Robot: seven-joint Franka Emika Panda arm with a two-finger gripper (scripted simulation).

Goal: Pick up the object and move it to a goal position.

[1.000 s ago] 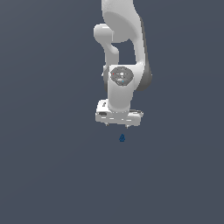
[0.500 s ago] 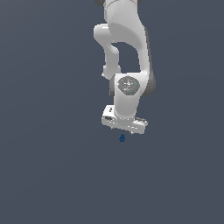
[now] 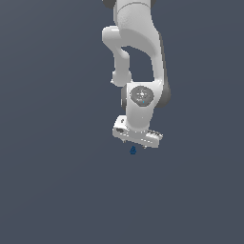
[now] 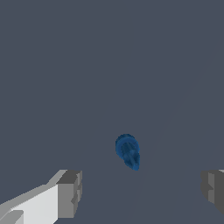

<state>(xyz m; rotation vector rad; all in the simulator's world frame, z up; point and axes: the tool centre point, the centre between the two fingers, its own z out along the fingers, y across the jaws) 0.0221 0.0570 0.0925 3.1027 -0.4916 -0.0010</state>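
The object (image 3: 133, 150) is a tiny dark blue item on the grey floor, just below the white gripper (image 3: 137, 143) in the exterior view. In the wrist view the object (image 4: 127, 151) shows as a short blue stem with a knobbly end, lying beyond and between the two grey fingertips (image 4: 70, 194). The gripper (image 4: 140, 192) is open wide and empty, and its fingers stand apart from the object on either side.
The white arm (image 3: 138, 57) rises above the gripper to the top of the exterior view. A plain dark grey floor (image 3: 57, 190) lies all around.
The gripper has come down toward the blue object and the arm has bent lower. The object has not moved.
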